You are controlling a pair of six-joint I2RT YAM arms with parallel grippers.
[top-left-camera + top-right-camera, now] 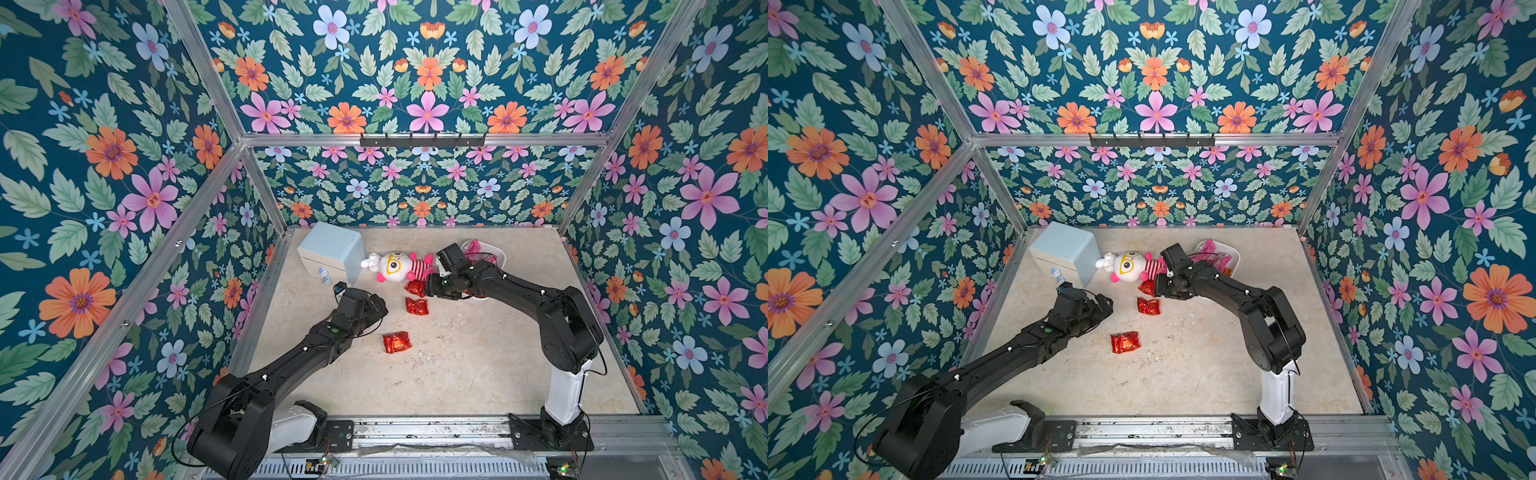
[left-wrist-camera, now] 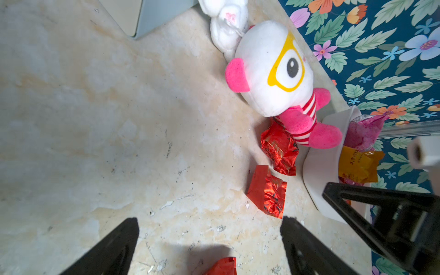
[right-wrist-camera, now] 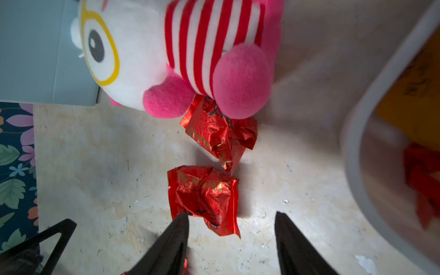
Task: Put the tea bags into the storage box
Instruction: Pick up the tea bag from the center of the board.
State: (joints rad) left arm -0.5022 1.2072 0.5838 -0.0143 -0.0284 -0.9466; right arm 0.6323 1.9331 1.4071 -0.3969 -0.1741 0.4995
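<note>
We're looking into a robot test cell here, a lab rig rather than a lived-in room. Bare silver aluminium frame bars (image 1: 291,139) box the space in, and flat panels printed with a dark teal flower pattern (image 1: 428,75) fill every side. Below we have a beige marble-look worktop (image 1: 478,374). Along its front edge, a grey metal mounting rail (image 1: 432,430) carries a black jointed left robot arm (image 1: 291,361) and a matching right robot arm (image 1: 561,316). Small circuit boards with green lights (image 1: 563,469) and loose cables sit there too. On the worktop we see odd props: a pink-and-white plush doll (image 1: 395,266), a pale blue cube-shaped cabinet (image 1: 330,249), and red crinkly foil tea bags (image 1: 397,343).
</note>
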